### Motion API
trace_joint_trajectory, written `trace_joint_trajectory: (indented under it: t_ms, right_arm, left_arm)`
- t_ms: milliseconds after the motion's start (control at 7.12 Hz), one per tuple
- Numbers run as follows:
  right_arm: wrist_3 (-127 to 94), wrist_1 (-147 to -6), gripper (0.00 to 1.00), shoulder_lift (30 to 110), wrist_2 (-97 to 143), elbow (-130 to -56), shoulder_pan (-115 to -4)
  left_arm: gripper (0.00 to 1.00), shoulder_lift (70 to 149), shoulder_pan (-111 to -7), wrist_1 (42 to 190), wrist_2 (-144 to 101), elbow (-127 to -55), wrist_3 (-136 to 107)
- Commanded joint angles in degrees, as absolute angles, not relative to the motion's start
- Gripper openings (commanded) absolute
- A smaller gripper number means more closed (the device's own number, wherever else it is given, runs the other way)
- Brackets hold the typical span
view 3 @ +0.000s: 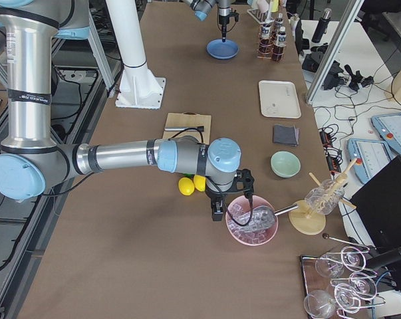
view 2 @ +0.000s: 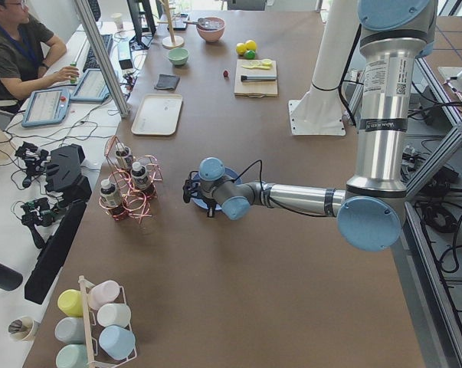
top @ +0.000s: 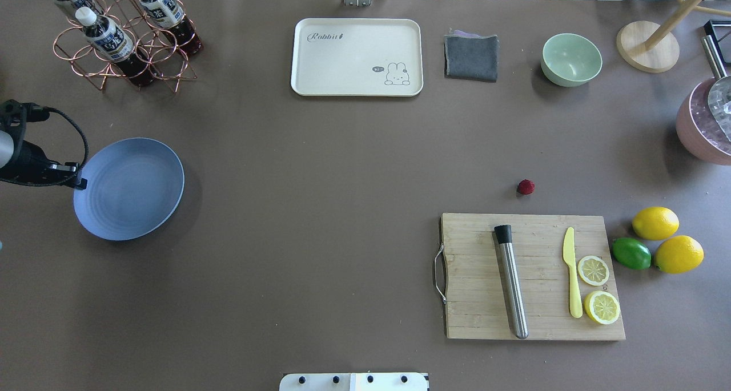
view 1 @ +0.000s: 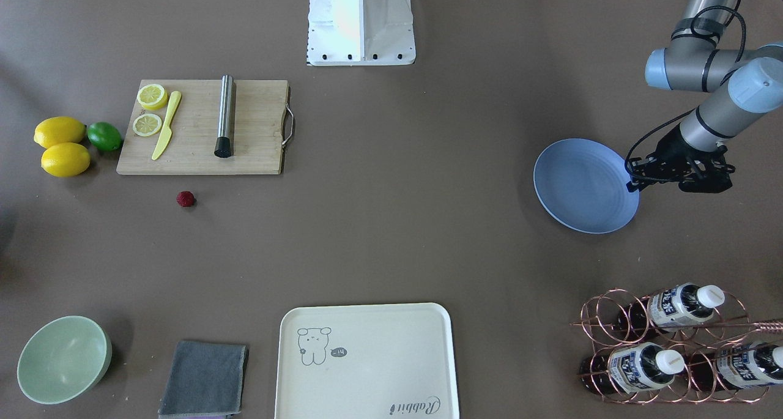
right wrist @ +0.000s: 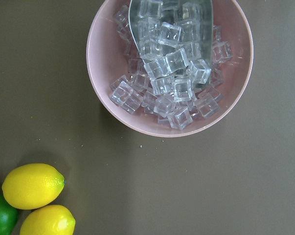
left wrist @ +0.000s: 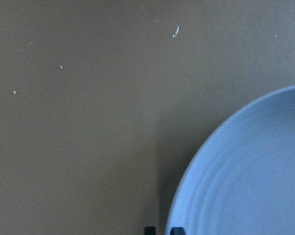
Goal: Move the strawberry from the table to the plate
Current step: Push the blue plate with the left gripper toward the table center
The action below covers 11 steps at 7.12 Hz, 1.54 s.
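Note:
The small dark-red strawberry (top: 526, 186) (view 1: 185, 199) lies on the brown table (top: 320, 208), just beyond the cutting board's far edge. The light-blue plate (top: 131, 188) (view 1: 581, 186) (left wrist: 250, 176) sits far off on the robot's left side with nothing on it. My left gripper (top: 79, 182) (view 1: 632, 185) hovers at the plate's outer rim. Its two fingertips (left wrist: 149, 229) stand close together, still closing. My right gripper (view 3: 218, 211) hangs beside a pink bowl of ice, far from the strawberry; it is wide open.
A wooden cutting board (top: 474, 299) carries a steel muddler (top: 511, 282), a yellow knife and two lemon slices. Lemons (top: 655, 222) and a lime lie beside it. A cream tray (top: 357, 57), grey cloth (top: 471, 57), green bowl (top: 571, 59) and bottle rack (top: 123, 37) line the far edge.

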<state>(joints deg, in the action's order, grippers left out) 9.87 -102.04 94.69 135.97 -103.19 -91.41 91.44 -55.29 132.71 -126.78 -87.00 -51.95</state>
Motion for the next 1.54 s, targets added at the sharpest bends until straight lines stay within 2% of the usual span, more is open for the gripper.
trace_joint_trajectory:
  t_ms: [0,281,702,982,1263,1404]
  right_arm:
    - [9.8,-102.0,1.0,94.7,136.0,-103.2,-91.4]
    - [9.6,-102.0,1.0,94.8,136.2,-103.2,-91.4]
    - [9.3,-102.0,1.0,94.3,136.4,-103.3,-91.3]
    - [9.1,-102.0,1.0,93.2,137.5,-103.4,-89.9]
    - [5.5,-101.3,1.0,90.5,137.5,-103.4,-87.6]
    - [4.5,-100.2,1.0,89.7,137.7,-103.4,-86.1]
  left_arm:
    - [0.0,92.5,-55.3,132.2,-127.5,-87.7,-53.8]
    - [0.0,92.6,-55.5,132.1,-134.4,-91.6,-56.5]
    - [0.0,99.6,-52.7,132.0,-135.4,-96.4,-69.6]
    - [0.0,106.3,-40.4,130.8,-125.0,-97.8,-77.8]
    - [0.0,116.1,-32.0,120.5,-115.6,-97.3,-79.6]
    - [0.0,118.1,-28.7,120.1,-110.8,-95.6,-79.7]
